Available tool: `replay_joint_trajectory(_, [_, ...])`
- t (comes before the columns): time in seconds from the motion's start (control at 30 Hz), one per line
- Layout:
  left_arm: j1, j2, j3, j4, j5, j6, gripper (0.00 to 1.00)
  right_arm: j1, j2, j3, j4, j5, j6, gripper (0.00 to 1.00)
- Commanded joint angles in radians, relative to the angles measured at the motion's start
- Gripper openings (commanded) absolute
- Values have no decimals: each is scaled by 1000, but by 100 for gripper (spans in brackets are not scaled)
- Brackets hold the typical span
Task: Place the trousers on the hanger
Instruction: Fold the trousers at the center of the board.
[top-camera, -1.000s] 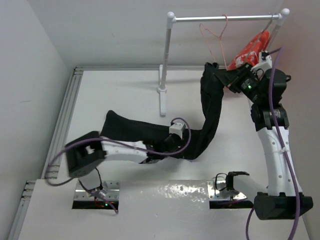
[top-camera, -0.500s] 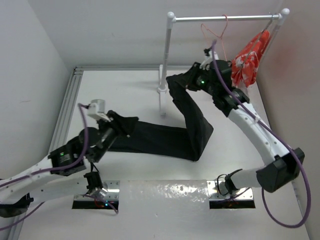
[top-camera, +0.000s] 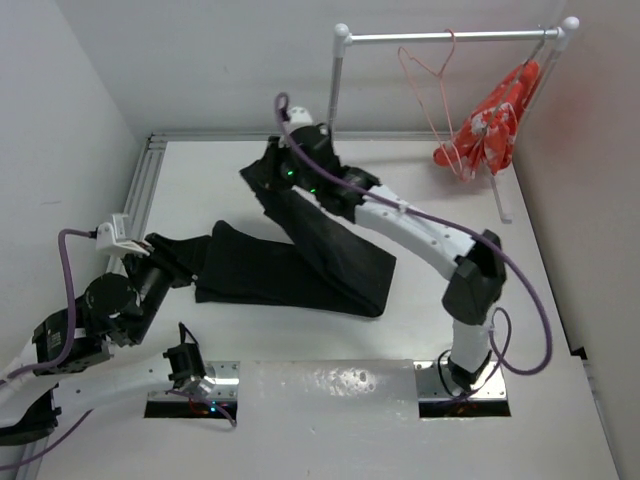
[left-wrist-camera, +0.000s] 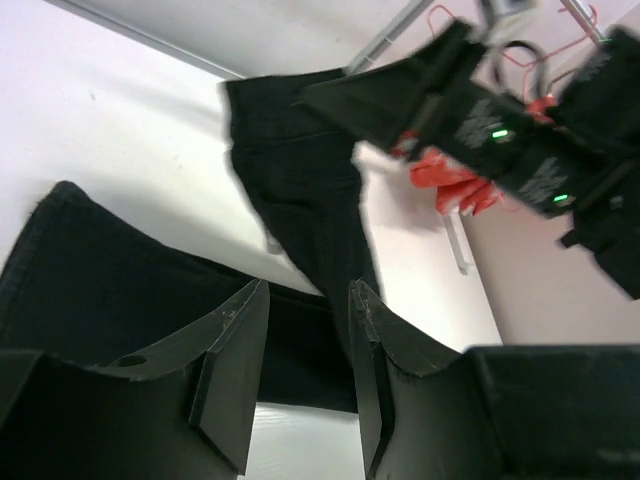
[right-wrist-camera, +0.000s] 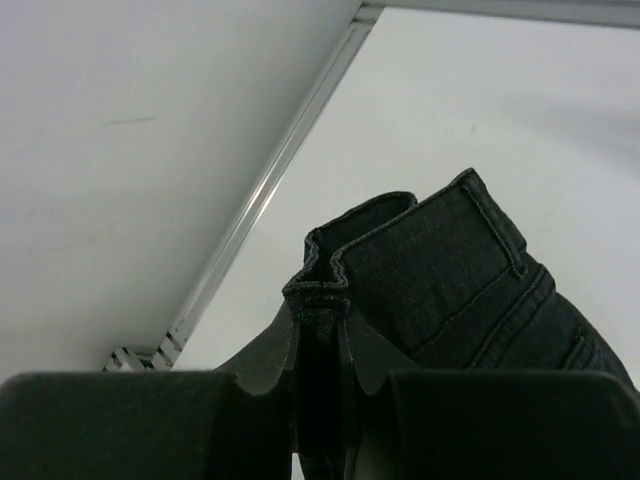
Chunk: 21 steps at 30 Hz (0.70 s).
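The black trousers (top-camera: 300, 265) lie folded across the table, with one end lifted at the back left. My right gripper (top-camera: 266, 180) is shut on that raised waistband edge, and the fabric (right-wrist-camera: 450, 270) is pinched between its jaws (right-wrist-camera: 320, 310). My left gripper (top-camera: 186, 264) stands open just left of the trousers' near-left end, with nothing between its fingers (left-wrist-camera: 305, 290); the trousers (left-wrist-camera: 100, 290) lie beyond them. The pale-pink wire hanger (top-camera: 428, 80) hangs empty on the rail (top-camera: 450, 37), far to the right of both grippers.
A bright orange-red bundle (top-camera: 488, 125) hangs at the rail's right end. The rail's white left post (top-camera: 335, 85) rises just behind the right wrist. A wall and a metal track (top-camera: 140, 200) run along the table's left edge.
My right arm has swung left across the table with the waistband, folding the trousers over. My left gripper has opened, let go of the trousers and drawn back to the left.
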Motion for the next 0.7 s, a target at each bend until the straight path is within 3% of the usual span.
replay_joint_trajectory(0.0, [5, -26, 25, -46, -48, -4, 35, 96, 105, 101, 105, 58, -41, 0])
replay_joint_trajectory(0.13, [5, -40, 40, -103, -91, -38, 35, 199, 307, 148, 188, 39, -35, 1])
replay_joint_trajectory(0.2, [4, -50, 32, -98, -108, -43, 35, 243, 380, 179, 213, -1, -38, 16])
replay_joint_trajectory(0.3, [4, -57, 32, -117, -129, -64, 35, 280, 476, 251, 181, -36, -37, 49])
replay_joint_trajectory(0.33, [5, -55, 29, -118, -134, -69, 36, 288, 469, 233, 184, -47, -50, 83])
replay_joint_trajectory(0.37, [4, -50, 29, -115, -143, -69, 36, 292, 452, 215, 185, -52, -64, 98])
replay_joint_trajectory(0.5, [5, 12, 48, -80, -163, -49, 37, 296, 300, 43, 201, -18, -84, 99])
replay_joint_trajectory(0.63, [5, 112, 14, 15, -174, -7, 38, 280, 64, -279, 260, 87, -106, 98])
replay_joint_trajectory(0.67, [5, 132, 6, 44, -146, -6, 38, 268, 17, -333, 291, 92, -98, 94])
